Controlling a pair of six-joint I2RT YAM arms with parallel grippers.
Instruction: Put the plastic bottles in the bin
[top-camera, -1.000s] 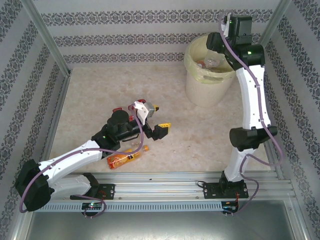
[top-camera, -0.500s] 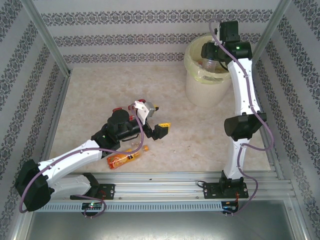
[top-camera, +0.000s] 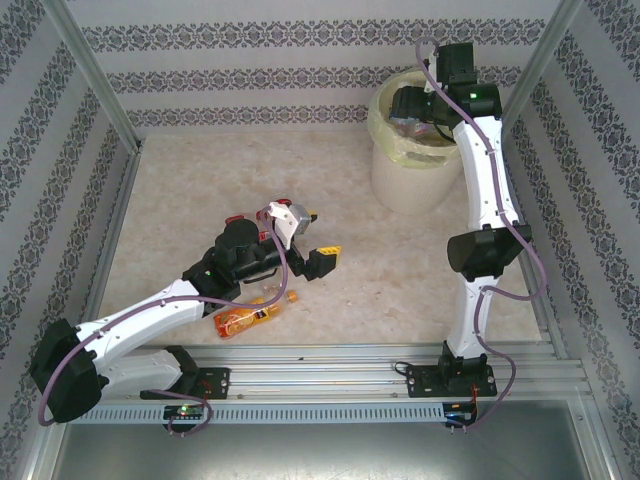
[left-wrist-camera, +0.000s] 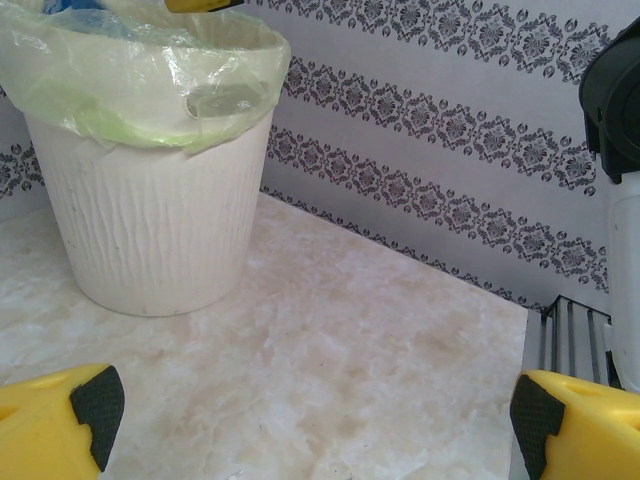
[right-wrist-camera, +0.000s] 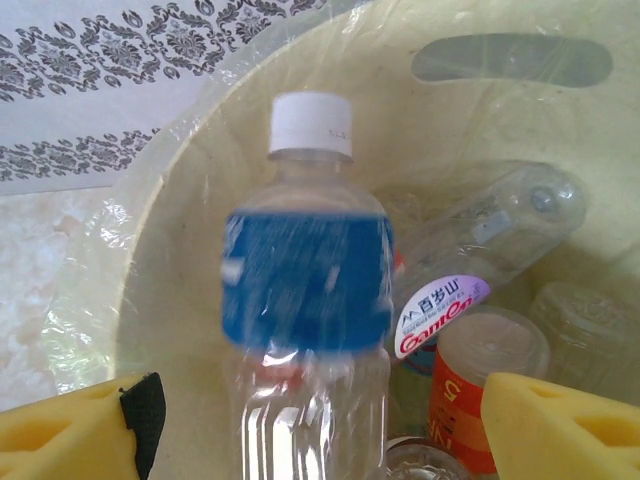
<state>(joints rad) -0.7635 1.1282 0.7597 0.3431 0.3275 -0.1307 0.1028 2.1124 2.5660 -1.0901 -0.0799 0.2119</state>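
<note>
Counting what we can see, we judge the task only partly done. Several plastic bottles already lie in the bin, among them a clear one on its side and one with a red-orange label. The right gripper hangs over the bin's mouth with its jaws spread wide. A blue-labelled bottle with a white cap shows blurred between them, touching neither finger, so we take it as let go.

One orange bottle lies on the table just beside the left arm, well apart from the bin; that one is among those left to do. The left gripper is wide and empty, near that bottle.

The table top is pale and marbled, walled in by patterned wallpaper, with a metal rail along the near edge.
</note>
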